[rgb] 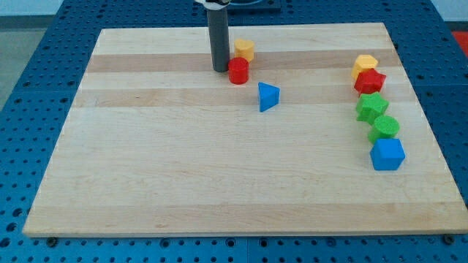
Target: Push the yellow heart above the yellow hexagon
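The yellow heart (244, 50) lies near the board's top middle, touching the red cylinder (238, 71) just below it. The yellow hexagon (365, 64) lies at the view's right, at the top of a column of blocks. My tip (220, 69) stands just left of the red cylinder and below-left of the yellow heart, close to both. The rod rises straight up from it to the view's top.
Below the hexagon run a red star (370, 81), a green star (371, 107), a green cylinder (385, 128) and a blue cube (387, 154). A blue triangle (268, 96) lies below-right of the red cylinder. The wooden board (183, 183) sits on a blue perforated table.
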Robot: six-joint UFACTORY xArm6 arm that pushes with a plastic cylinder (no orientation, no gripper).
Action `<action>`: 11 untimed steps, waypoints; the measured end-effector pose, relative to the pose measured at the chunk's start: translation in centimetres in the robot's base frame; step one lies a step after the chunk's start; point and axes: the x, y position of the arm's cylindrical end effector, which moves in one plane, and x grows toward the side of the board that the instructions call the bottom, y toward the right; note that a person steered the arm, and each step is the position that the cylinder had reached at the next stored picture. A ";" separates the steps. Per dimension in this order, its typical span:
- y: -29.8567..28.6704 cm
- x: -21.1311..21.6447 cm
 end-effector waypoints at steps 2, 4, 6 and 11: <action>0.0 -3.0; 4.3 -3.0; 14.4 -3.0; 5.3 -1.1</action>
